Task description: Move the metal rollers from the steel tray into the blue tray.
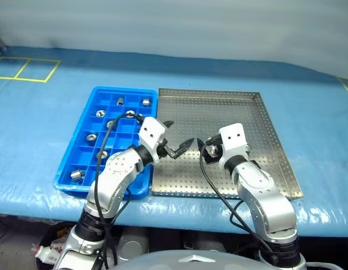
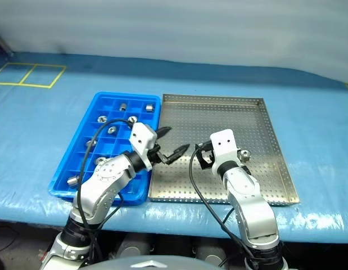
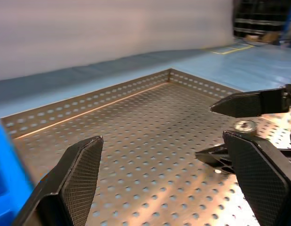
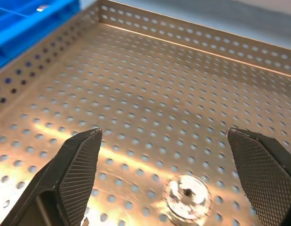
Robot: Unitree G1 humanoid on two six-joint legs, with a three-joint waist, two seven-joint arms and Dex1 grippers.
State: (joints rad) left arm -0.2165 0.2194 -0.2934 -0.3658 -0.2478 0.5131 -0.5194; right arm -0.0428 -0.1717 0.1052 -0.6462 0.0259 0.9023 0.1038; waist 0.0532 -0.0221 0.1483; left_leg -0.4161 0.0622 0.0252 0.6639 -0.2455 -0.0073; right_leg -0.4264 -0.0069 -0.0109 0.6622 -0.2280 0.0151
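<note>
One roller left on the steel tray, both grippers empty.

Blue tray holds several metal rollers, one per compartment. Left gripper, jaws spread and empty, hangs over the steel tray. Right gripper, jaws wide, is left of the last roller, probably moving in to grasp it.

Two trays lie side by side on the table, long edges touching: the blue tray left, the steel tray right. Several metal rollers sit in separate compartments of the blue tray. One roller lies on the steel tray, toward its front right corner.
</note>
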